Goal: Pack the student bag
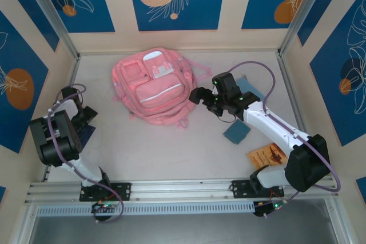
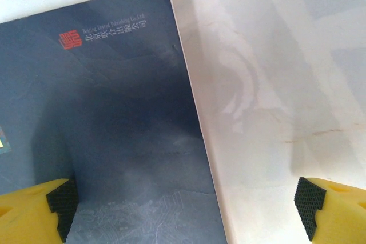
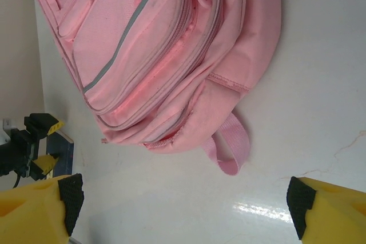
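From above, we saw the large pink fabric backpack [image 1: 153, 87] lying flat near the middle of the table's [image 1: 171, 158] far edge, pockets facing up. The right arm's fingers [image 1: 197, 95] hung just beside the bag's right side. Toward the right edge lay a teal square pad [image 1: 235, 132], with an orange booklet [image 1: 267, 155] nearer the front right corner. The left arm's fingers [image 1: 86, 116] pointed down over a dark navy book [image 1: 86, 135] by the left edge, well apart from the backpack.

In the left wrist view, the two yellow fingers stood wide apart with nothing between them. One black pad [image 2: 60, 198] was over the navy cover, which bore a small red logo [image 2: 70, 40]. The other pad [image 2: 306, 204] was over bare table past the book's edge. We could not tell whether either touched.

In the right wrist view, the fingers were likewise spread wide and empty, their pads [image 3: 71, 201] over the table. The backpack's lower end and a pink strap loop [image 3: 231, 147] lay just ahead.
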